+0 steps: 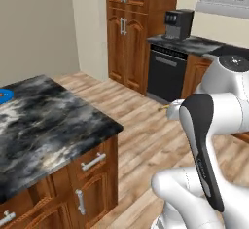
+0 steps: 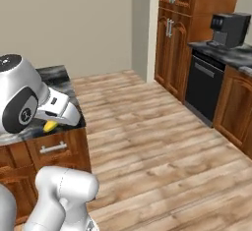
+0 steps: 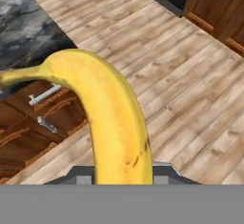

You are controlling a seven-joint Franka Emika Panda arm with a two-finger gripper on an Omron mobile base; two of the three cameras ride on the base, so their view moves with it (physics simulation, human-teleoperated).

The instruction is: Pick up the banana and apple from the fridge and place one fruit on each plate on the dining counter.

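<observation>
1. Claw (image 3: 123, 180) closed on the curved bright yellow banana (image 3: 112, 123); in the hand view the fruit rises from between the finger tips and bends over to the left, its thin stem end pointing left; small dark flecks mark its lower right side.
2. Banana held in the air over the light plank wooden floor (image 3: 190, 89), just beside the near corner of the dining island; in the right base view a small yellow bit of it (image 2: 49, 125) shows under the white wrist, against the edge of the tabletop; in the left base view only a yellowish tip (image 1: 167, 107) peeks out left of the arm.
3. Long island with black-and-grey swirled marble tabletop (image 1: 44, 121) on a reddish-brown wooden base stands at the left; drawers with silver handles face the floor.
4. Small round bright blue plate (image 1: 5, 95) lies on the tabletop at the far left edge, well apart from the banana.
5. Black dishwasher (image 1: 166, 73) and black coffee machine (image 1: 178, 23) stand at the far wall, beside tall reddish-brown cabinets (image 1: 131, 28).
</observation>
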